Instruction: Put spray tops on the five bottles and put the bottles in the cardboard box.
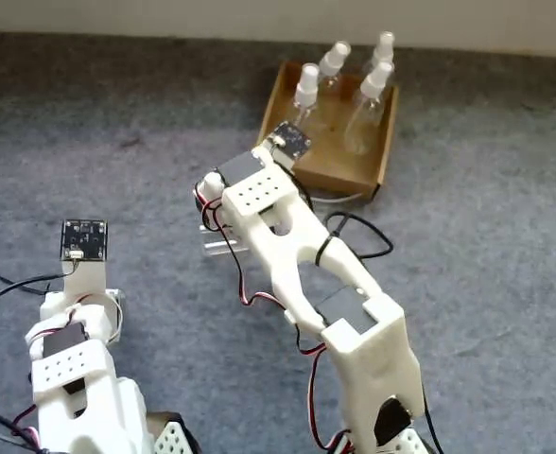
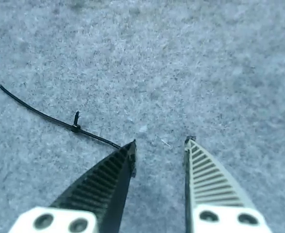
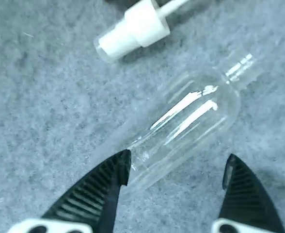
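Four bottles (image 1: 363, 118) with tops on sit in the cardboard box (image 1: 338, 170), so one job is left: the last bottle (image 3: 181, 126) lies on its side on the carpet (image 1: 495, 284) near the box, with its spray top (image 3: 133, 29) loose beside it. The right gripper (image 3: 177, 160) hangs over this bottle with its jaws spread wide, one over its lower end and the other off to the side, likely to grab it. The left gripper (image 2: 160, 142) is far from the box, spread apart and holding nothing, maybe waiting to help with the top.
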You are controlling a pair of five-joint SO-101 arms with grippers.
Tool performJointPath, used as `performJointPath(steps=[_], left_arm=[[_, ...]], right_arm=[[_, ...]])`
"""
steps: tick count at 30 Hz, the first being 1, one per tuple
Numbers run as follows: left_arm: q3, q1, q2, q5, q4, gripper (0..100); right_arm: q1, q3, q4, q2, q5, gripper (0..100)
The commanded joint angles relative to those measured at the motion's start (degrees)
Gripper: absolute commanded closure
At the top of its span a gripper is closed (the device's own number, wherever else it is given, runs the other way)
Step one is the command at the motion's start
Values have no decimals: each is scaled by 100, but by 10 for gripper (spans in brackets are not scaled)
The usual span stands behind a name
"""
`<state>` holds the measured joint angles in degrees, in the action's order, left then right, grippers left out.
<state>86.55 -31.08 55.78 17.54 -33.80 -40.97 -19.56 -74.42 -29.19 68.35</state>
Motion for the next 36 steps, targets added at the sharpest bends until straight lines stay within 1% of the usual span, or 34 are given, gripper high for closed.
performJointPath(steps=[1, 4, 6, 17, 21, 25, 28, 30, 33, 36], left_arm=[[-22, 48, 75, 35, 70, 836], [-22, 48, 75, 35, 70, 836], [-22, 48, 75, 35, 70, 836], [-22, 48, 75, 35, 79, 836], [-22, 48, 75, 35, 79, 836], [-22, 48, 75, 35, 70, 836], [-22, 48, 75, 35, 79, 836], [-22, 48, 75, 35, 79, 836], [-22, 48, 75, 35, 97, 836], [-22, 48, 75, 35, 105, 836]], right_arm=[[-136, 22, -110, -22, 97, 722], [-110, 22, -92, -22, 747, 721], [-101, 22, 101, -22, 1055, 721], [-119, 163, 1578, -66, 1820, 722], [-13, 444, 1842, -409, 1837, 722], [84, 505, 1824, -541, 1837, 723], [101, 514, 1771, -462, 1618, 728], [154, 514, 1191, -382, 1398, 767], [154, 470, 251, -224, 993, 860], [110, 462, -347, -92, 448, 947]])
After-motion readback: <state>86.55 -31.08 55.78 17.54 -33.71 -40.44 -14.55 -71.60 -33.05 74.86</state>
